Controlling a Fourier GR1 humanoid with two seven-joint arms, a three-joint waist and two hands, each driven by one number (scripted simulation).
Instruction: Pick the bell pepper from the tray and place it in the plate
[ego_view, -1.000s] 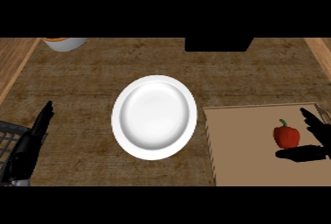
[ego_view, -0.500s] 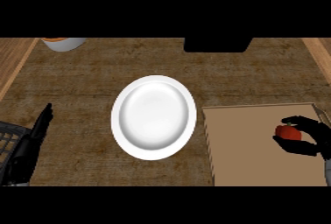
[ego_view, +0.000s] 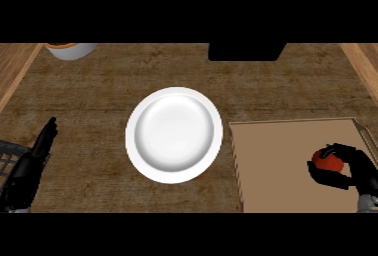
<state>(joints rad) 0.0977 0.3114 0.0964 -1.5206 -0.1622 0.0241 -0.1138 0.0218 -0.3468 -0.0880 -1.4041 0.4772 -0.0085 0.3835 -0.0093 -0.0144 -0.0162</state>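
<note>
A red bell pepper (ego_view: 327, 159) sits on the brown tray (ego_view: 277, 165) at the right, close to the tray's right wall. My right hand (ego_view: 347, 171) has its fingers and thumb curled round the pepper and hides its right and lower sides. The white oval plate (ego_view: 174, 134) lies in the middle of the counter, just left of the tray, with nothing on it. At the lower left edge my left hand (ego_view: 29, 167) rests open, fingers pointing up, far from the plate.
A white cup with an orange inside (ego_view: 70, 50) stands at the far left back. A black box (ego_view: 246, 51) sits at the back centre. Wooden edges run along the counter's left (ego_view: 15, 70) and right.
My right hand has come in over the pepper from the right and closed its fingers round it. The pepper has shifted slightly toward the tray's lower right. The left hand stays put.
</note>
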